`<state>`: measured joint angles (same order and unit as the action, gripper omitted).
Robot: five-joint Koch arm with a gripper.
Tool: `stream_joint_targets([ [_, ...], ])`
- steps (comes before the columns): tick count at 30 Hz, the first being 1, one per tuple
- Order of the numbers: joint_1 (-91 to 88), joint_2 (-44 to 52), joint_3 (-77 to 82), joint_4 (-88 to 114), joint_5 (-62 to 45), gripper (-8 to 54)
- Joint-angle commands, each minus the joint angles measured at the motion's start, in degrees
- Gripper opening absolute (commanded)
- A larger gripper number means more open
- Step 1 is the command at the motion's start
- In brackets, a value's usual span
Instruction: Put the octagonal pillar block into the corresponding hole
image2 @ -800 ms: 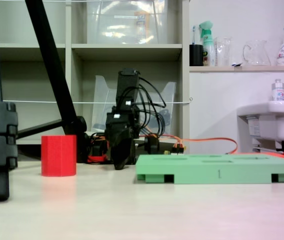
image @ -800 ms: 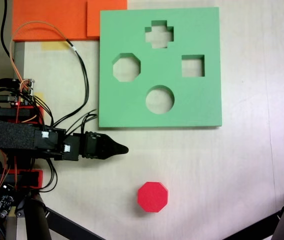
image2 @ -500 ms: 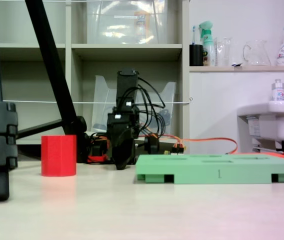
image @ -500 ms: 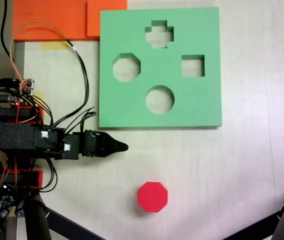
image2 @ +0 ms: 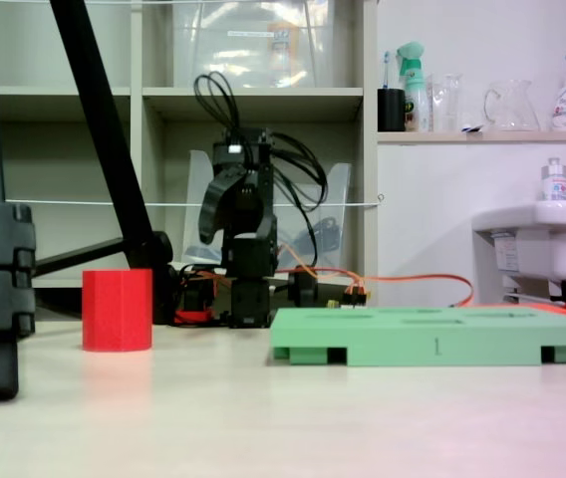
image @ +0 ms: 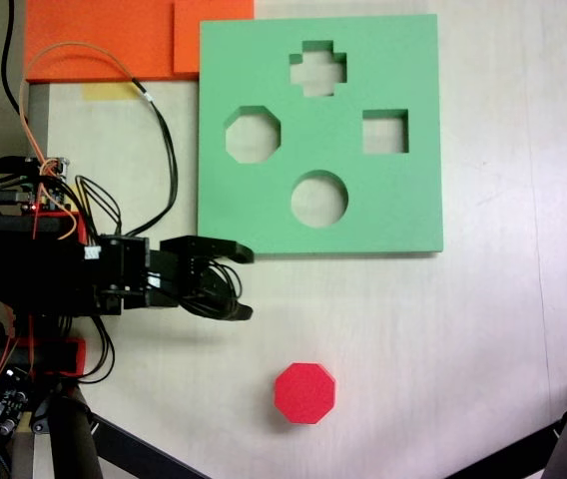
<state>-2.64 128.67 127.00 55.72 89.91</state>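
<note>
The octagonal pillar block [image: 304,392], a bright red foam prism, stands upright on the pale table; from the low side it is the red block [image2: 117,310] left of the arm. The green foam board [image: 403,210] lies flat beyond it, seen edge-on as a low green board [image2: 413,334]. Its eight-sided hole [image: 253,135] is empty, on the board's left part. My black gripper [image: 246,283] is open, its jaws spread, between the board's lower left corner and the block, touching neither. In the side view the gripper [image2: 231,211] hangs raised above the table.
The board also has a cross cutout [image: 317,68], a square cutout [image: 384,131] and a round cutout [image: 319,199]. Orange foam sheets [image: 114,35] lie at the top left. Cables [image: 164,150] trail by the arm's base. Tripod legs [image: 114,444] cross the bottom corners.
The gripper turned and closed slightly. It drew back slightly toward the base and rose well above the table. Block and board stayed put.
</note>
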Motion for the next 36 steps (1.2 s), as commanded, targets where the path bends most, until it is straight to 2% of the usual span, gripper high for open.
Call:
stream_joint_targets([
  [1, -0.26, 4.39, -8.0, 10.55, 2.02, 29.4],
  [3, 4.57, 4.31, -14.15, 15.21, 1.67, 29.7],
  [5, 9.49, 2.64, -19.42, 19.34, -3.52, 31.9],
  [6, 12.04, -0.79, -23.55, 23.12, -5.98, 36.8],
  [10, 18.28, -10.99, -31.73, 28.48, -10.46, 47.2],
  [17, 22.59, -24.79, -37.44, 27.51, -11.25, 48.1],
  [19, 22.59, -29.18, -40.34, 27.25, -11.25, 51.9],
  [24, 22.41, -38.76, -48.34, 27.07, -11.34, 52.3],
  [36, 23.03, -48.16, -49.57, 20.83, -11.16, 52.2],
])
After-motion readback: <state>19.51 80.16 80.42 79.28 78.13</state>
